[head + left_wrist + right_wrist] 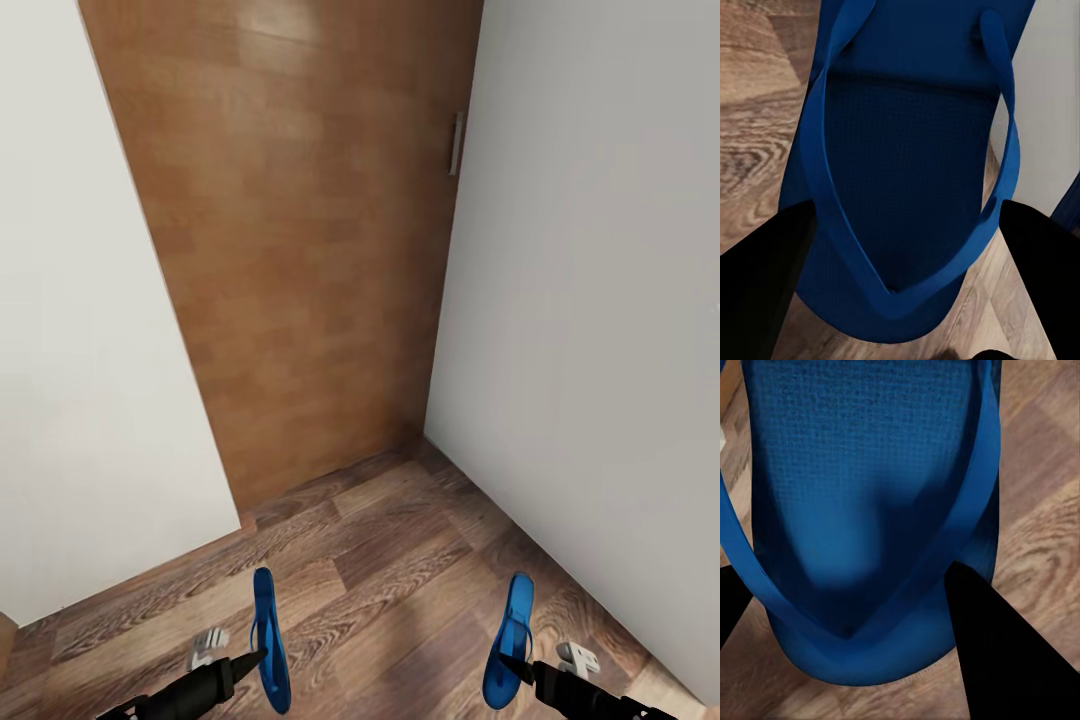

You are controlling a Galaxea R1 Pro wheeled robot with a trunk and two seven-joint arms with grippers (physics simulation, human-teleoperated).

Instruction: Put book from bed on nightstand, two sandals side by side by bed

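- Blue sandals are held at the bottom of the head view: one sandal is pinched by the left gripper, the other sandal by the right gripper.
- Both are carried above the wood-plank floor.
- A brown door is seen ahead between white walls.

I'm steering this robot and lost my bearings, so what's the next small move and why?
Probably turn the base away from this corner to find the bed. The left gripper and right gripper each hold a blue sandal, but ahead stand a wooden door and white wall.
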